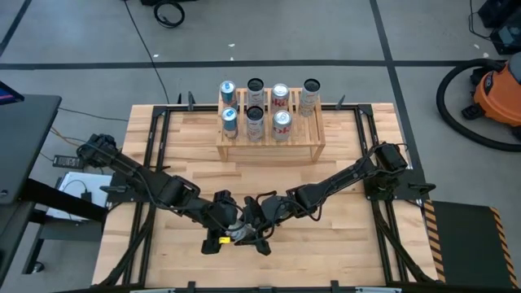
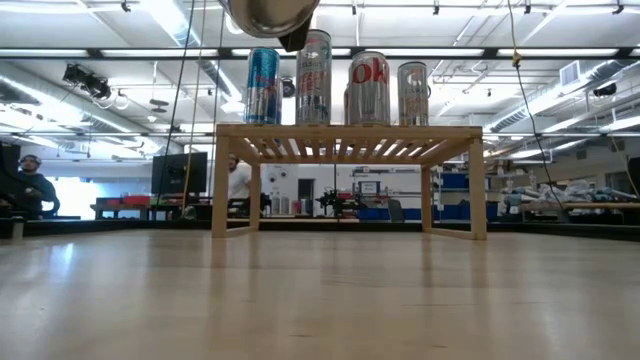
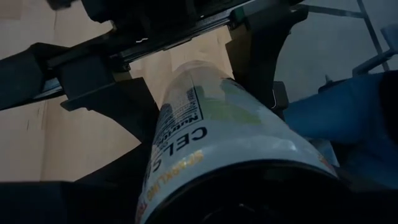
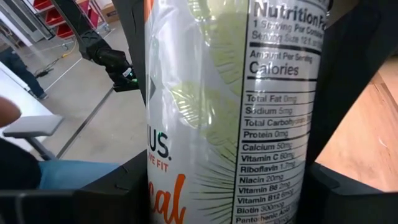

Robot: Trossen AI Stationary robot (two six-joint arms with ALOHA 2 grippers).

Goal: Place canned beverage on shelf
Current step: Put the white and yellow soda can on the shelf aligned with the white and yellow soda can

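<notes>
High view first: I see both arms meeting at about 6 o'clock on the plank table [image 1: 342,244], with a white can [image 1: 238,233] between the two tools. My right gripper [image 1: 259,221] is closed on that can; the right wrist view is filled by its nutrition label, with a dark finger [image 4: 348,93] pressed along either side. My left gripper [image 1: 220,232] sits at the same can from the 9 o'clock side; the left wrist view looks along the can toward the other tool's dark body, and I cannot tell whether the left fingers are clamped or slightly apart.

At 12 o'clock on the table stands the shelf [image 1: 270,148], well apart from the held can. Seven cans [image 1: 255,114] stand upright on its slatted top, four in the far row and three in the near one. From the low view I see cans above the slats and a person [image 2: 30,185] in the room beyond.
</notes>
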